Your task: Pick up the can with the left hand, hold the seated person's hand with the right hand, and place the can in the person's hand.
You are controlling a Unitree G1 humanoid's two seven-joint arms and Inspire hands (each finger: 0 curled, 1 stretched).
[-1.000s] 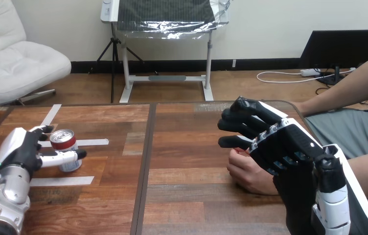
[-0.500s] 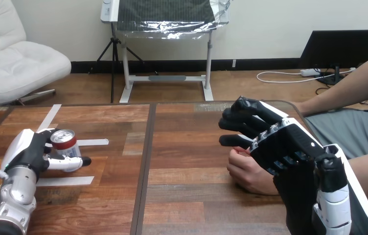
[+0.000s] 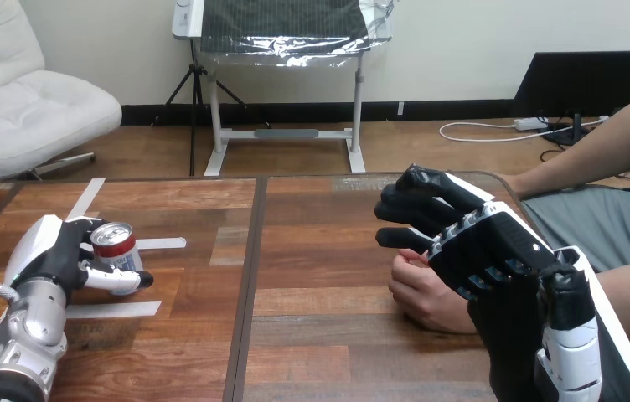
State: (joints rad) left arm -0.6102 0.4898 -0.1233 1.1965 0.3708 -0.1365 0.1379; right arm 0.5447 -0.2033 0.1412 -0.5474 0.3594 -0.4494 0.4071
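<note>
Being clasped shallowly by the left hand [image 3: 54,251], the can [image 3: 113,238] is perhaps being let slip; closure of the right hand [image 3: 486,251] cannot be told.

The right robot hand [image 3: 479,243] hides much of the person's hand [image 3: 422,295]; grip unclear.

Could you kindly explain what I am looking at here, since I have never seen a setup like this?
The picture comes from a camera on a humanoid robot's head, looking down over a wooden table. The black-and-white machine hands are the robot's own. Its left hand has its fingers and thumb curled round a can, which has strips of white tape lying near it. Its right hand is over a seated person's hand, which rests on the table. I cannot tell whether it grips that hand.
</note>
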